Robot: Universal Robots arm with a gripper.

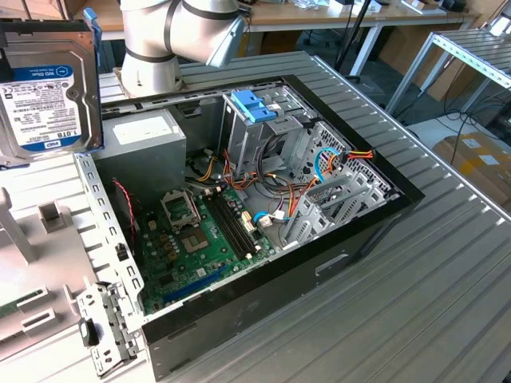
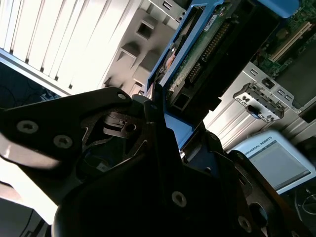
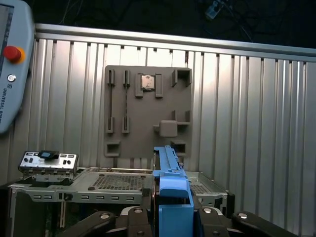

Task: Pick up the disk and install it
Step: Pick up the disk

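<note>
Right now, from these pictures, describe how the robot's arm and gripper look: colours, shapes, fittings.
The arm is rounded silver-grey tubing with a dark ring and a grey-blue joint cap. The gripper is matte black, built of angular plates dotted with round silver screw heads.

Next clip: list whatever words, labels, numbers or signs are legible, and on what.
Label on the disk: white with a blue band, upright in the exterior view; its fine print is too small to read.
Sticker on the power supply: too small to read.
Teach pendant: one line of maker's lettering in the second wrist view, not quoted here.
Motherboard: no marking can be read.
</note>
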